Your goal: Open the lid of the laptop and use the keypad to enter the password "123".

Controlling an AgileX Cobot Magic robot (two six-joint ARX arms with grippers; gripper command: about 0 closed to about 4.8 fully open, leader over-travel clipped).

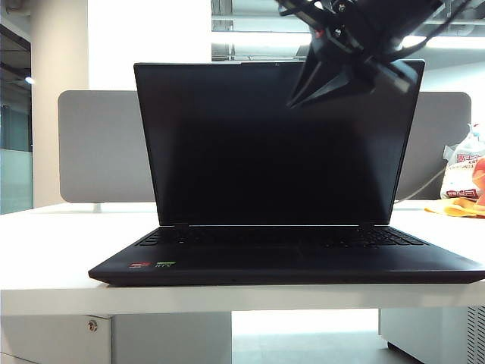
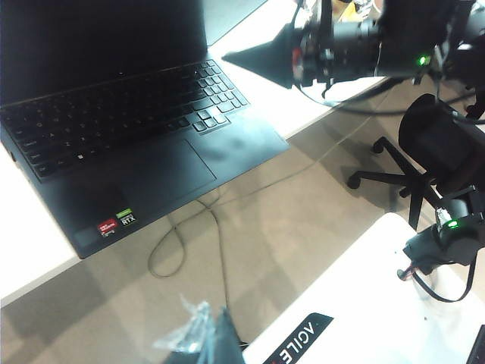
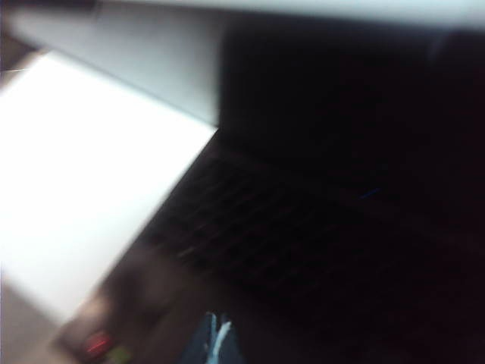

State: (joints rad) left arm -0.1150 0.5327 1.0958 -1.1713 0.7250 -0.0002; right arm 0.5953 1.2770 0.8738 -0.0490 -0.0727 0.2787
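Laptop [image 1: 288, 258] open on white desk [image 1: 45, 250]; grey divider [image 1: 102, 144] behind.

Laptop [image 1: 288, 262] on table [image 1: 45, 258], at its front edge; lid [image 1: 273, 144] upright behind keypad [image 1: 280, 236]. Divider panel [image 1: 98, 144] behind laptop. Right gripper [image 1: 292, 104], jaws closed, high before lid's upper right. Left gripper [image 2: 208, 341] high, apparently off the table's front edge.
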